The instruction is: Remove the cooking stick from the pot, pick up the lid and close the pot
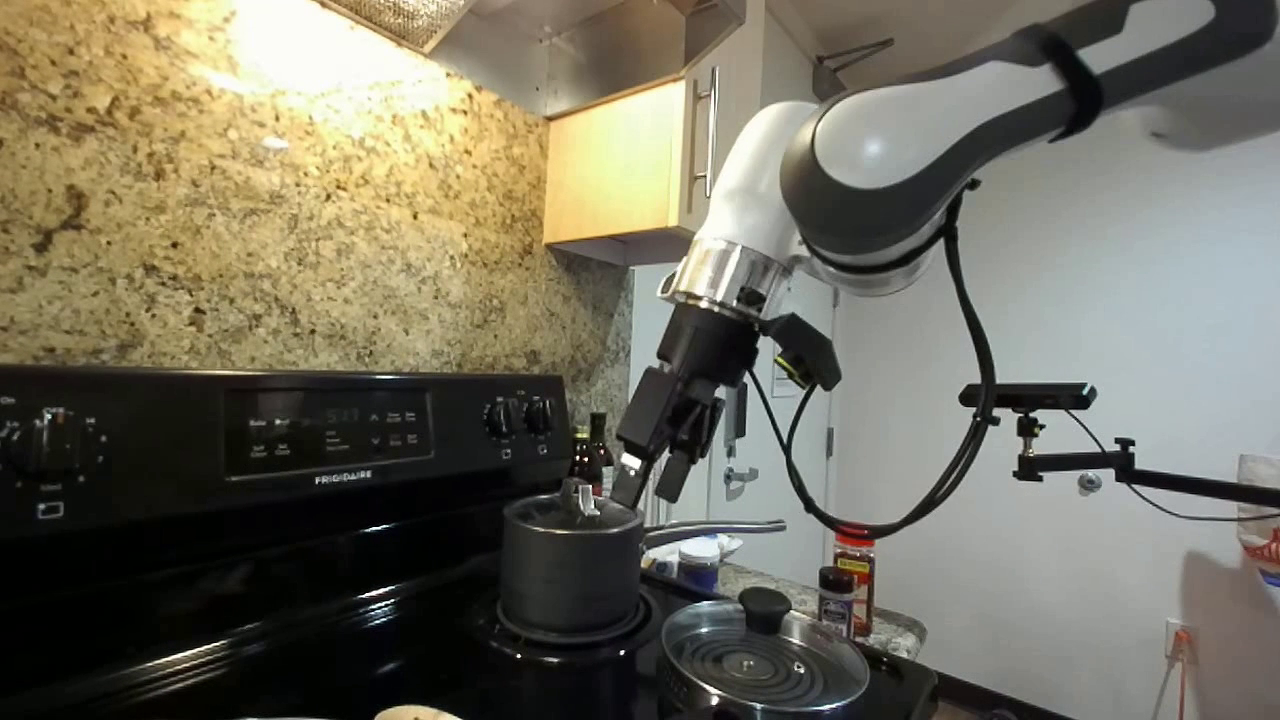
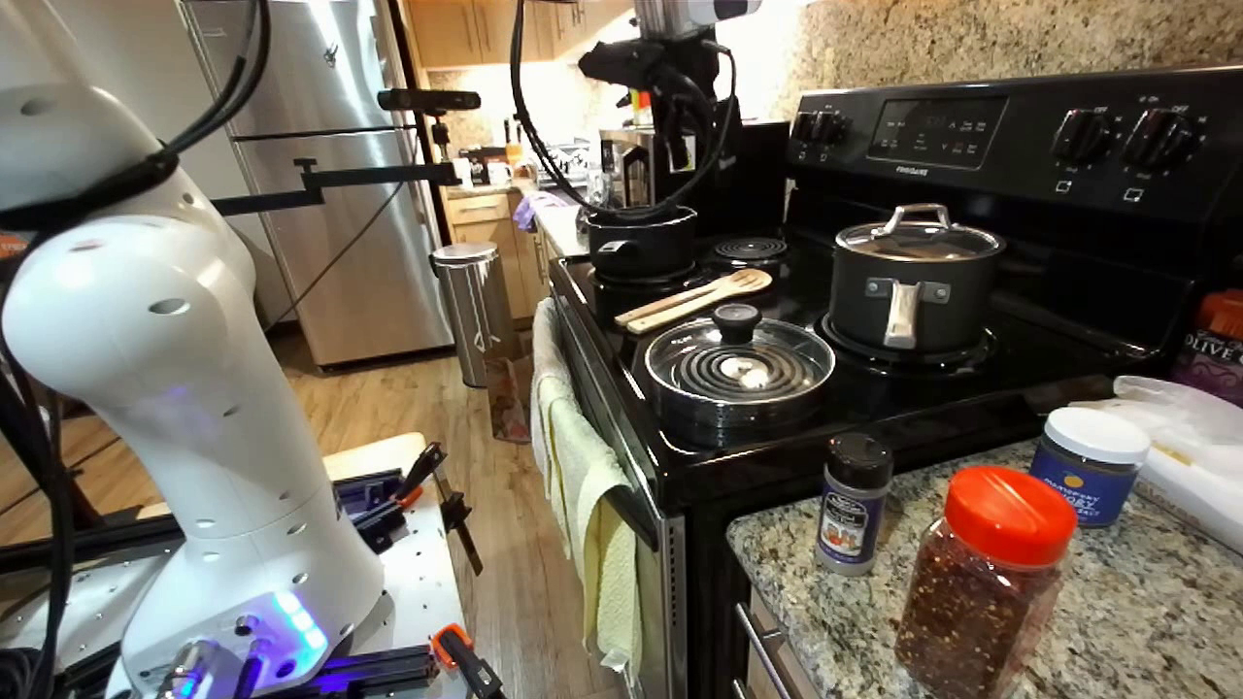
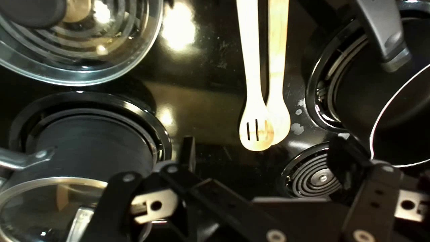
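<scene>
in an exterior view, the gripper (image 1: 651,482) shows at the upper right of the dark grey pot (image 1: 570,575), its two fingers parted, a gap visible between the tips. the pot stands upright on a burner, and the glass lid (image 1: 542,516), with its metal handle, sits over the pot's mouth. a black-knobbed lid (image 1: 765,662), also clear glass, lies over the neighbouring burner, and dark bottles (image 1: 588,462) stand behind the pot.

in an exterior view, two wooden cooking sticks (image 2: 726,287) lie side by side on the black stove surface (image 2: 874,390), between a black saucepan (image 2: 641,245) and the black-knobbed lid. the gripper shows high up, apart from the pot; its fingers are too dark to make out here. a dark-capped shaker (image 2: 852,510), a red-capped jar (image 2: 976,597) and a blue jar (image 2: 1083,478) stand beside the stove, and a pale yellow towel (image 2: 597,490) hangs on the oven door.

in the wrist view, the gripper's fingers (image 3: 188,153) come in from below, well apart. the heads of the sticks overlap, the slotted one uppermost. the pot and its lid are at lower left, partly hidden behind the gripper, the saucepan at right, a coil burner (image 3: 315,179) near it.
</scene>
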`<state>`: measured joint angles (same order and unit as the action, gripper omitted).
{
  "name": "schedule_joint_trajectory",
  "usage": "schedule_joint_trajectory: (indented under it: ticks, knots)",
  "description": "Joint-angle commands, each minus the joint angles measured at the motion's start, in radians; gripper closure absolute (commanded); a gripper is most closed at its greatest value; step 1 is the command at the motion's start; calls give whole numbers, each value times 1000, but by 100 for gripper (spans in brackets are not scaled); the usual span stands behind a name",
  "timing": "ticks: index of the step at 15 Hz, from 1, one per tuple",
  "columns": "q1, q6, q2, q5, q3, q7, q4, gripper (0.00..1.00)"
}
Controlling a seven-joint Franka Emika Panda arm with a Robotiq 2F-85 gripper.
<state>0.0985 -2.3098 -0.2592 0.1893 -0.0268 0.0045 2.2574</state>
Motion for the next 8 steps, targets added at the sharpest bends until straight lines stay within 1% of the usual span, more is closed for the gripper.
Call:
schedule_joint_trajectory:
  ticks: [1, 4, 6, 8]
  knots:
    - [-42, 125, -40, -5, 45, -33, -34, 0]
    - [-77, 192, -59, -7, 86, -42, -38, 0]
    - [-92, 208, -74, -2, 104, -47, -13, 0]
    - [-105, 192, -85, -4, 109, -34, 16, 0]
